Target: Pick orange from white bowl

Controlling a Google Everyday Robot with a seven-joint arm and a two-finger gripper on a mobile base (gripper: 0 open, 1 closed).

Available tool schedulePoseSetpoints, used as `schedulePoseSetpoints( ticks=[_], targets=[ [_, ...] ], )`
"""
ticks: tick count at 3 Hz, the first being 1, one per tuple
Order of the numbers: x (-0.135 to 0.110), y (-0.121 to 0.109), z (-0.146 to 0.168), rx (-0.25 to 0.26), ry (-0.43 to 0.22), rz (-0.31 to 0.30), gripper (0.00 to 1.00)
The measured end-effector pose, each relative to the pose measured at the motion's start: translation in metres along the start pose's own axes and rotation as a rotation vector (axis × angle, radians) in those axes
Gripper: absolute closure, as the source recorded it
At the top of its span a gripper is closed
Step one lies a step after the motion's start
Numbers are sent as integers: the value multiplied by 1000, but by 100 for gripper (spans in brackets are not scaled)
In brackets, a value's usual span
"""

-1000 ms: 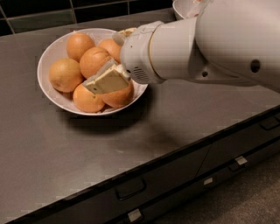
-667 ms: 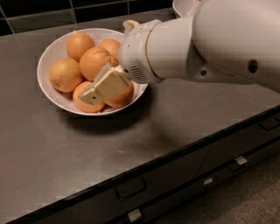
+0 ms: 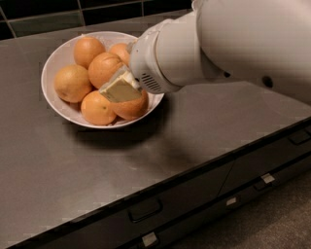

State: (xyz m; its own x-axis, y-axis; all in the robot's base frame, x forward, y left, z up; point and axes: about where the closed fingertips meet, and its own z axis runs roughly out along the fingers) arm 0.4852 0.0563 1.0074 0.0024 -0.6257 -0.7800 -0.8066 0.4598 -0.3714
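Note:
The white bowl (image 3: pixel 58 63) sits at the back left of the dark counter and holds several oranges. My gripper (image 3: pixel 119 90) reaches in from the right and hangs low over the bowl's front right part. Its beige tip hovers above a large, smooth orange (image 3: pixel 133 108) at the front right. Another orange (image 3: pixel 96 109) lies just to its left, and an orange (image 3: pixel 103 68) sits in the middle behind the tip. The white arm hides the bowl's right rim and part of the back right orange (image 3: pixel 120 50).
The dark grey counter (image 3: pixel 73 165) stretches in front of and to the right of the bowl. Its front edge runs diagonally, with drawers (image 3: pixel 146 209) below it. A dark tiled wall (image 3: pixel 43 14) rises right behind the bowl.
The gripper has stayed nearly in place over the front oranges and has partly closed. The bowl and the oranges have not visibly moved.

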Motion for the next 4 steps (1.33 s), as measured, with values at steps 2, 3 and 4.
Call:
schedulePoseSetpoints(
  ticks=[2,3,4],
  targets=[
    [16,-3,0,25,115,34,35],
    [23,-4,0,27,145,52,35],
    [33,-4,4,20,164,76,36]
  ],
)
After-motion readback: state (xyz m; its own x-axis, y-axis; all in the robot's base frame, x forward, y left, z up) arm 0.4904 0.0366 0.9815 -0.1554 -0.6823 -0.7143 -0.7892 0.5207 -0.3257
